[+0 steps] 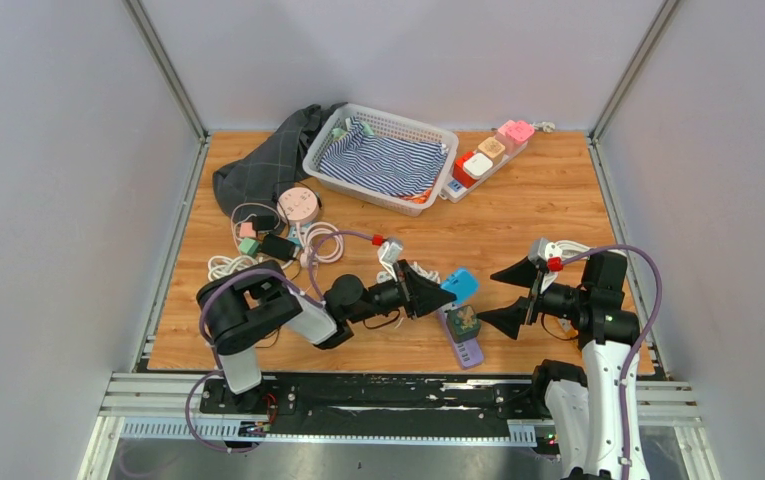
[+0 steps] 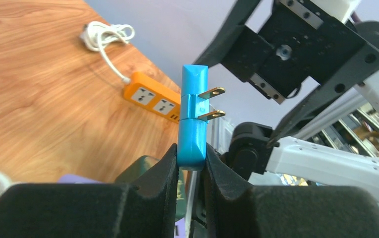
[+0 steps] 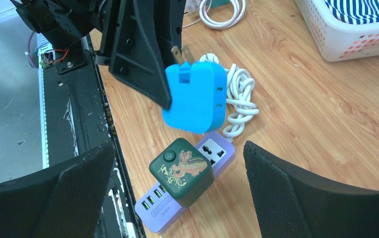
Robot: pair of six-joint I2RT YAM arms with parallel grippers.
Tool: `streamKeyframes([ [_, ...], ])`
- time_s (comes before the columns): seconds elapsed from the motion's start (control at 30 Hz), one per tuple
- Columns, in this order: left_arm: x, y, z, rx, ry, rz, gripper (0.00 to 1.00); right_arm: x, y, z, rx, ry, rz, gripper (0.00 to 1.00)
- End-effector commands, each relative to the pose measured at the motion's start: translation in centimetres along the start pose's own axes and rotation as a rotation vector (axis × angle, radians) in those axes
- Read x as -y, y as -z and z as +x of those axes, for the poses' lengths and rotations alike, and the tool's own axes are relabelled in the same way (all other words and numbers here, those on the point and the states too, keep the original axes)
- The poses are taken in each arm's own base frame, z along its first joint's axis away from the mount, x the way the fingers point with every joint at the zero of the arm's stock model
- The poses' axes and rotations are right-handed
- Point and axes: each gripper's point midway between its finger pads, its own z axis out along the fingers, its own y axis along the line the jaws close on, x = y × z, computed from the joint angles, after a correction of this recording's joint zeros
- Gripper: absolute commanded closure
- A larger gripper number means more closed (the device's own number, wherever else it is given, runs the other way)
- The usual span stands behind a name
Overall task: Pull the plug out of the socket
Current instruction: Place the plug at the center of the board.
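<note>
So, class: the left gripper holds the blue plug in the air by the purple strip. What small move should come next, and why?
Probably lower the blue plug onto the bare table and release it: its prongs are bare, out of the purple strip, so the pull looks done, while the left gripper holds it in mid-air.

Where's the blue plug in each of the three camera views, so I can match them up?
Top external: the blue plug is just right of centre, at the tip of the left gripper.
Left wrist: centre, upright between the fingers, prongs pointing right.
Right wrist: upper centre.
Shared landmark: the green dragon cube on the purple power strip, close beside the plug in every view.
</note>
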Motion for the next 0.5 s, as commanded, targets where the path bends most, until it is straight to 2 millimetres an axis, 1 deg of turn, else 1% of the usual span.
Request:
streamKeyframes([
  [0.0, -0.9, 1.3, -2.9, 0.088, 0.021, -0.037, 1.0, 0.2, 0.1, 0.4, -0.008, 0.0, 0.024, 0.0],
  [0.13, -2.7, 3.1, -4.9, 0.139, 0.044, -0.104, 1.0, 0.2, 0.1, 0.4, -0.008, 0.006, 0.024, 0.0],
  [0.23, -4.7, 5.3, -6.4, 0.191, 0.076, -0.182, 1.0, 0.3, 0.1, 0.5, -0.011, 0.01, 0.027, 0.0],
  [0.3, -5.6, 6.7, -7.5, 0.221, 0.077, -0.217, 1.0, 0.3, 0.2, 0.5, -0.012, 0.01, 0.029, 0.0],
  [0.33, -6.2, 7.5, -8.5, 0.246, 0.074, -0.235, 1.0, 0.3, 0.1, 0.5, -0.013, 0.012, 0.028, 0.0],
  [0.47, -7.8, 10.3, -10.5, 0.297, 0.076, -0.303, 1.0, 0.4, 0.2, 0.6, -0.014, 0.016, 0.03, 0.0],
])
